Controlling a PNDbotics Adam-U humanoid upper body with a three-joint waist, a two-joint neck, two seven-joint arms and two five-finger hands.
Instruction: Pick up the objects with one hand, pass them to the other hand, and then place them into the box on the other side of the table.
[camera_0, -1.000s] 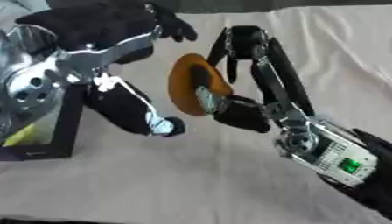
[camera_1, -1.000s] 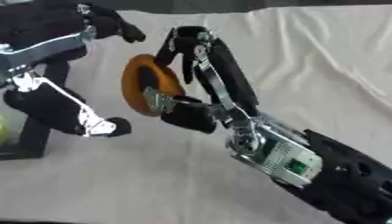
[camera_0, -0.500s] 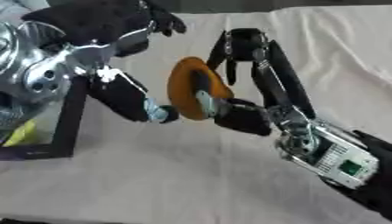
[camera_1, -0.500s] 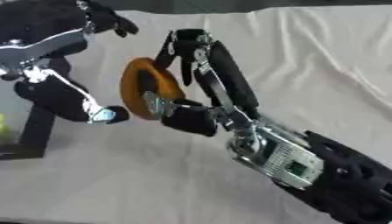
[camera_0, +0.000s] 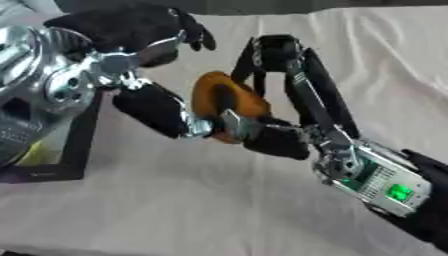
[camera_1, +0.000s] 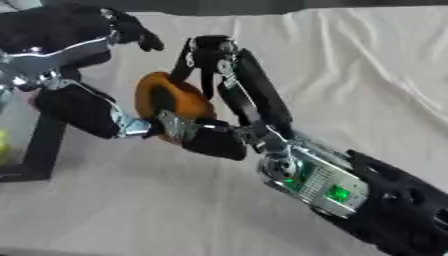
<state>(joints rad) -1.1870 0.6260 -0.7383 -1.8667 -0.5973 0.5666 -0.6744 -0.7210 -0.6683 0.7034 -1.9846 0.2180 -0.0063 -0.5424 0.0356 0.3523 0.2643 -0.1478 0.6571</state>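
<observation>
Orange ring pinched by right hand, left hand open, touching it; early release risks drop.

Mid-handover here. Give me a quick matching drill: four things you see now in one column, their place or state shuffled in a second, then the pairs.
Things:
1. orange object
2. left hand
3. box
4. cloth

Place or state:
A. black, at the left edge
B. pale, covering the table
C. held in the right hand, mid-picture
D. thumb tip at the orange object's lower edge

Pairs: 1-C, 2-D, 3-A, 4-B
</observation>
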